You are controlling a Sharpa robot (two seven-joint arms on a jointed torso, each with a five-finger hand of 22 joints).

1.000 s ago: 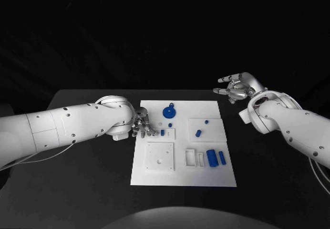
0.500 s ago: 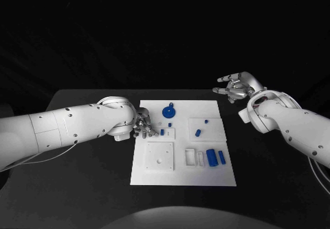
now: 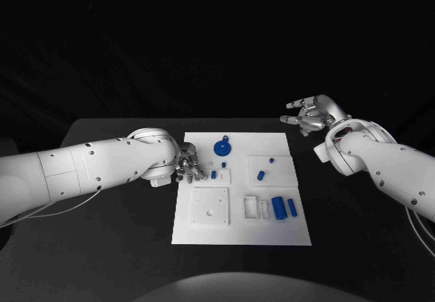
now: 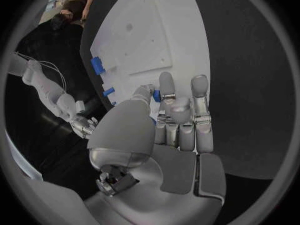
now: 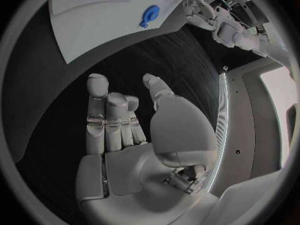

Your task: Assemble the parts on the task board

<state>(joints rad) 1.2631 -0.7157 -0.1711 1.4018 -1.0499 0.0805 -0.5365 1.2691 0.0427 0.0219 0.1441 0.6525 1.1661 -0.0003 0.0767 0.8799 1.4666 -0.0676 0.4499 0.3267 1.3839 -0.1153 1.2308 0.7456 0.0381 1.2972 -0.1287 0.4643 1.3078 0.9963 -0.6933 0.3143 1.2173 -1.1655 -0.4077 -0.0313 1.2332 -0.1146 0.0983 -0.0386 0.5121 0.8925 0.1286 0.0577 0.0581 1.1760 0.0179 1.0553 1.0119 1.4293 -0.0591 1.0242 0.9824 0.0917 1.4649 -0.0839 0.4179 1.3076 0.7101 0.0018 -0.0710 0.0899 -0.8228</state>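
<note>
The white task board (image 3: 240, 229) lies in the middle of the black table. My left hand (image 3: 187, 165) rests at the board's left edge, fingers curled down. In the left wrist view, thumb and finger (image 4: 165, 82) are near a small blue part (image 4: 156, 96) on the board (image 4: 150, 35). One more small blue part lies just beside it. A blue round disc (image 3: 223, 148) sits farther back, and a blue block (image 3: 279, 207) and cylinder (image 3: 293, 206) lie at the near right. My right hand (image 3: 311, 113) hangs raised beyond the board's far right corner, fingers apart, holding nothing.
A raised white plate (image 3: 281, 179) carries two small blue pegs (image 3: 260, 175). A white square plate (image 3: 211, 206) and white frames (image 3: 250, 209) sit on the board's near half. In the right wrist view the board (image 5: 94, 20) and blue disc (image 5: 150, 14) lie beyond my open fingers (image 5: 97, 100).
My left hand has stayed at the board's left edge and its fingers are still curled near the small blue part there. The right hand has stayed put.
</note>
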